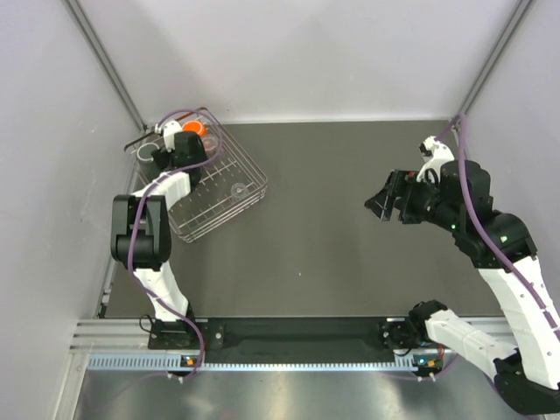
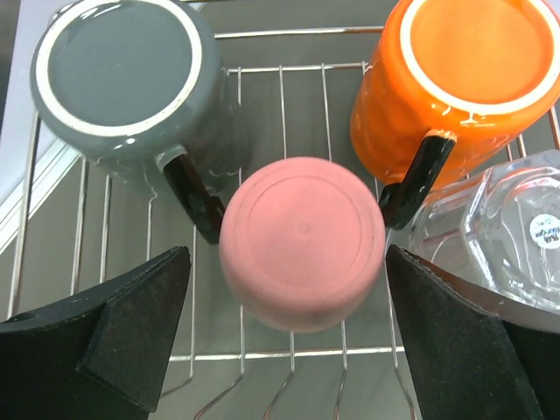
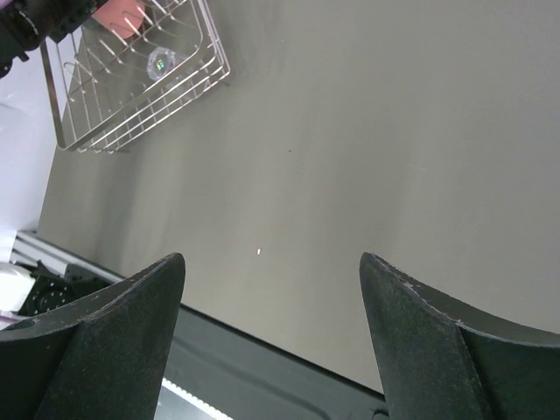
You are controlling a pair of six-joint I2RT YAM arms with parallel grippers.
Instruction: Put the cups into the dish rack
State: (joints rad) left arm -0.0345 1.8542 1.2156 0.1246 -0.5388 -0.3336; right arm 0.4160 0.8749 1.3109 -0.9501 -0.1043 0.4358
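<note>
Now: left pincer [image 2: 287, 262] wide over pink cup [image 2: 302, 243]; right pincer [image 3: 271, 262] wide, empty; sticker [image 2: 547, 229] on tumbler [image 2: 490, 245] unreadable.

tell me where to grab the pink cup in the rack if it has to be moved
Take the pink cup by its round side wall, coming straight down from above. It sits upside down, flat base up, no handle showing. The grey mug and orange mug crowd its far side, so probably close the left claw across its two free flanks.
</note>
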